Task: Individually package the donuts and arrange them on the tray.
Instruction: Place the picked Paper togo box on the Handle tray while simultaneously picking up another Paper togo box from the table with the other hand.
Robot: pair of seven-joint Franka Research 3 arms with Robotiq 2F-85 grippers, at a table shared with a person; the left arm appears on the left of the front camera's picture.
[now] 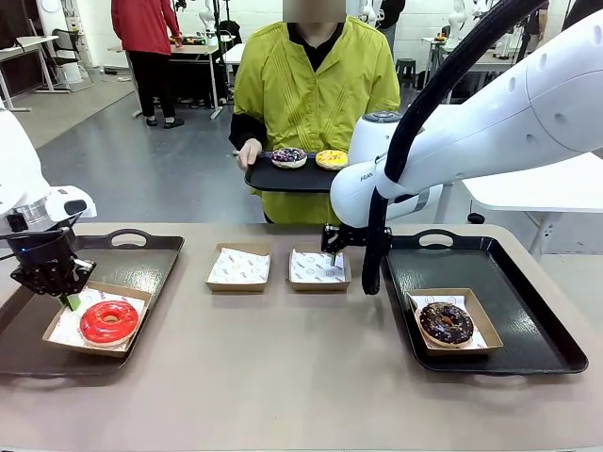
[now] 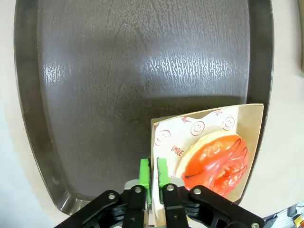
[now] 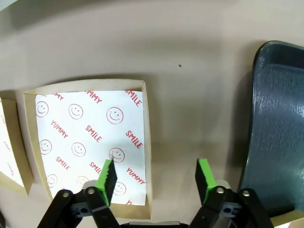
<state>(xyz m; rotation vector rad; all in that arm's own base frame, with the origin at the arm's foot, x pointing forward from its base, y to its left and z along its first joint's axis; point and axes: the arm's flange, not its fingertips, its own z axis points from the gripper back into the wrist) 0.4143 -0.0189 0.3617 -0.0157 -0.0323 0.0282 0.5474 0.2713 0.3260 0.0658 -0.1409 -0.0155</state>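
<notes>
The red donut (image 1: 108, 321) (image 2: 216, 159) lies in a cardboard box (image 1: 132, 294) (image 2: 247, 118) on the left tray (image 1: 141, 264). My left gripper (image 1: 68, 299) (image 2: 153, 173) stands at that box's back corner, its green pads pinched on the box wall. On the right tray (image 1: 528, 311) the chocolate donut (image 1: 446, 323) sits boxed. My right gripper (image 1: 334, 247) (image 3: 156, 180) hangs open over the right edge of an empty lined box (image 1: 317, 268) (image 3: 85, 128). The person holds a small black tray (image 1: 268, 177) carrying the purple donut (image 1: 288, 157) and the yellow donut (image 1: 332, 158).
A second empty lined box (image 1: 238, 267) (image 3: 7, 152) sits mid-table to the left of the first. In the left wrist view, most of the left tray (image 2: 118, 71) is bare. The right tray's rim (image 3: 280, 133) lies close to my right gripper.
</notes>
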